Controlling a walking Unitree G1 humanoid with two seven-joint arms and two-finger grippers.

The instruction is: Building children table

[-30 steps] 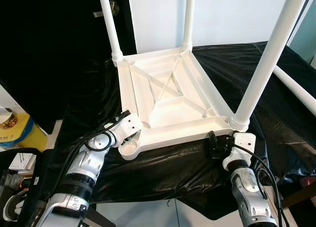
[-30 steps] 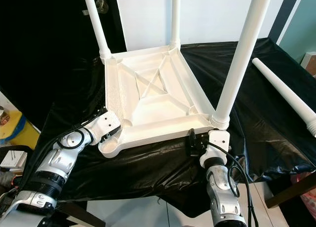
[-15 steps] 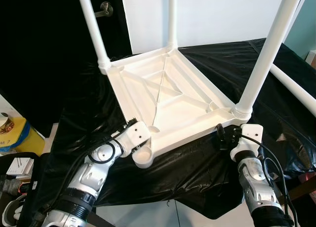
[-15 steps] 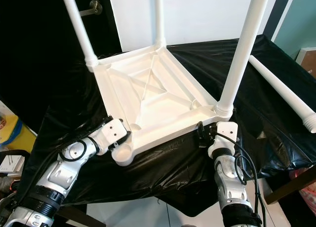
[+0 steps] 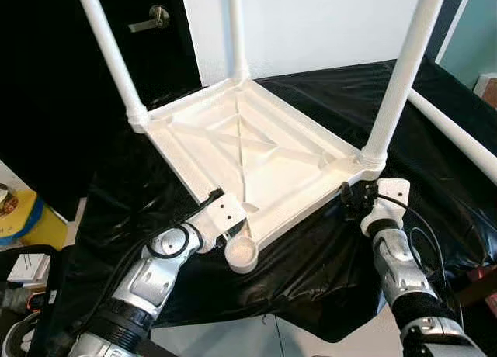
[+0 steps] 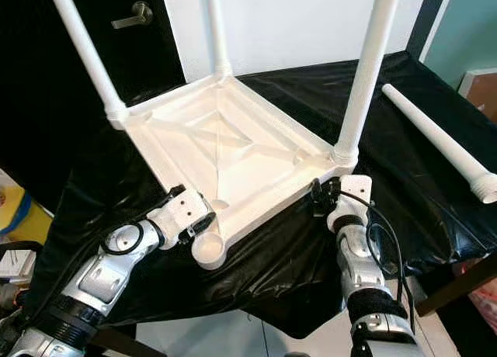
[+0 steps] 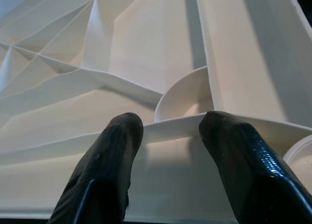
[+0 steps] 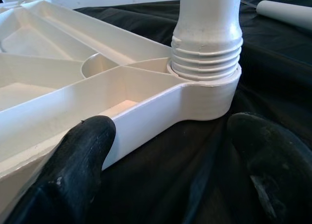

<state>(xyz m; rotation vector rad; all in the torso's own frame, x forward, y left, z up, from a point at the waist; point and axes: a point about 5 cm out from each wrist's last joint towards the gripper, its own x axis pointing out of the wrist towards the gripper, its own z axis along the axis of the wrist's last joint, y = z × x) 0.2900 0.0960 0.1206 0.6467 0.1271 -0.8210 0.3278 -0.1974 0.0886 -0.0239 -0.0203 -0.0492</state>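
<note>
A white children's table [image 5: 256,151] lies upside down on black cloth. Three white legs [image 5: 404,70] stand screwed into its corners. The nearest corner has an empty socket [image 5: 241,254]. A loose fourth leg [image 6: 435,132] lies on the cloth at the right. My left gripper [image 5: 231,216] is open, and its fingertips [image 7: 122,131] rest against the rim beside the empty socket. My right gripper [image 5: 351,198] is open wide around the right corner. One of its fingers [image 8: 83,141] touches the side wall below the screwed-in leg [image 8: 207,34].
The black cloth [image 5: 435,178] hangs over the front edge of the support. A dark door with a handle [image 5: 151,19] stands at the back left, with a white wall behind the table. A yellow container [image 5: 15,217] and a dark bag sit low on the left.
The table has turned counter-clockwise on the cloth. The empty socket swung right toward the middle and the right corner moved back. Both grippers followed their corners, and the view shifted a little.
</note>
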